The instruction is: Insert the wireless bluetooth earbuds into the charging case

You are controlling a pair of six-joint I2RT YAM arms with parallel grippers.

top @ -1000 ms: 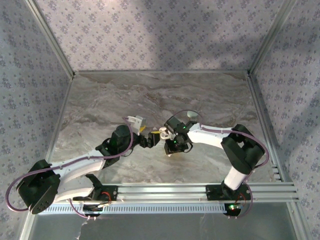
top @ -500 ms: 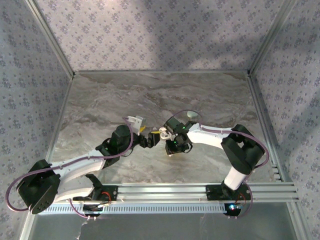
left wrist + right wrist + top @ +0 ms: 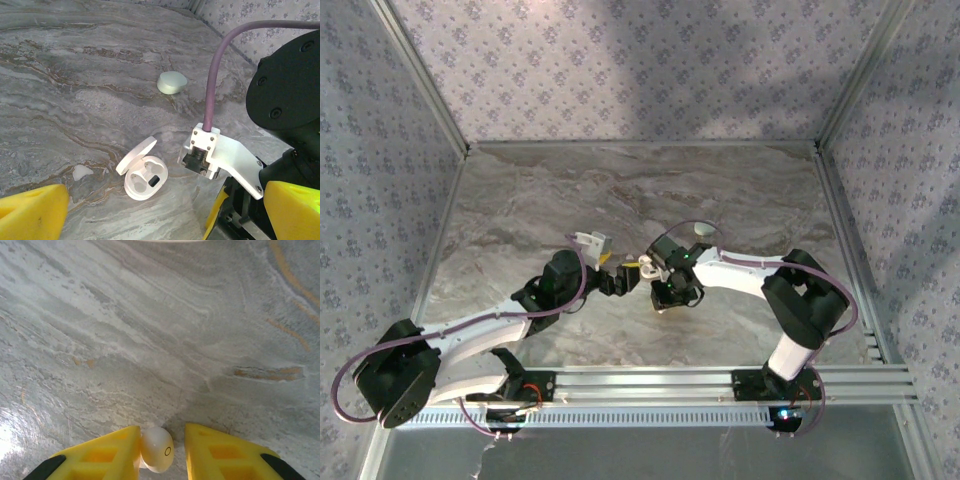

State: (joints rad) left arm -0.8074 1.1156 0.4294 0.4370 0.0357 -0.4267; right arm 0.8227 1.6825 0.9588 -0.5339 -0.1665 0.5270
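**Right gripper closes on one earbud; left gripper hangs wide open over the open case**

The grey marble-patterned table (image 3: 740, 180) carries everything. The left gripper (image 3: 621, 277) is spread wide and holds nothing: in its wrist view its yellow fingers (image 3: 30, 210) sit at the two lower corners, well apart. The right gripper (image 3: 161, 430) is drawn almost closed around a small white rounded plastic earbud (image 3: 156, 455). The bud presses against the finger at its 9 o'clock, with only a thin dark sliver before the finger at its 3 o'clock.

One white oval plastic charging case (image 3: 142, 175) lies on the table with its lid swung open, its moulded sockets facing up. One pale green oval pebble-like case (image 3: 171, 82), closed, rests at 12 o'clock from it, well apart.

One earbud is visible: the one between the right gripper's fingers.
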